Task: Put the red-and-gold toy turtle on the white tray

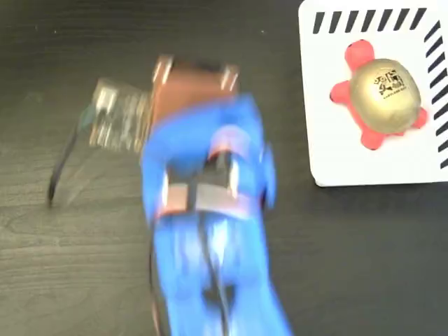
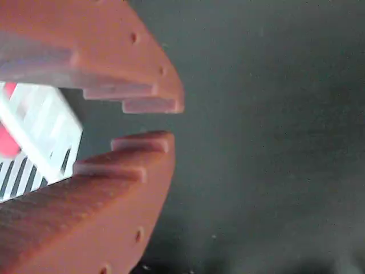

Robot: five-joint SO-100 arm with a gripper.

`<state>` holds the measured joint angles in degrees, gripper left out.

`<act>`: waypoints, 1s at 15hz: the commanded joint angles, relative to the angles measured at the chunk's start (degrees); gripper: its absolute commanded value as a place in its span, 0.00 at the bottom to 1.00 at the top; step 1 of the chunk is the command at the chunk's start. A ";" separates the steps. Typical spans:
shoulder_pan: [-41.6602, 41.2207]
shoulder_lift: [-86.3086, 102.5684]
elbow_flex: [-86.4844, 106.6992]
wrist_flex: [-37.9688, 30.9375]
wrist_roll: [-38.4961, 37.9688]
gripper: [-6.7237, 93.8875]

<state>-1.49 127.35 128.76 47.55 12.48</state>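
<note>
— where is the turtle sitting right now?

— you're looking at the small red-and-gold toy turtle (image 1: 381, 94), shiny gold shell with a black mark, lying on the flat white square tray (image 1: 336, 150) with black diagonal stripes, at the top right of the fixed view.

— and what is your gripper doing?

— your rust-brown toothed gripper (image 2: 157, 121) is showing a narrow gap between its tips in the wrist view, gripping nothing, hanging over the dark wooden table (image 1: 350, 266). a striped corner of the tray is peeking in behind it at the left.

— and the arm?

— your blue arm (image 1: 210, 231) is blurring in the fixed view, well apart from the tray.
</note>
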 commanded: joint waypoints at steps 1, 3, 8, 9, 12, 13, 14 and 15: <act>-2.55 16.00 12.22 -5.80 -2.11 0.07; -4.22 28.21 21.80 -3.08 -6.42 0.07; -4.92 49.83 33.84 13.18 -9.05 0.07; -4.75 53.09 35.07 15.82 -9.32 0.07; -0.88 58.80 38.50 20.13 -10.81 0.07; -0.09 58.80 39.55 20.92 -10.02 0.07; 0.00 58.80 39.46 23.12 -8.44 0.07; 0.00 58.80 39.29 24.26 -8.35 0.07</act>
<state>-1.23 185.71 168.84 69.96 3.43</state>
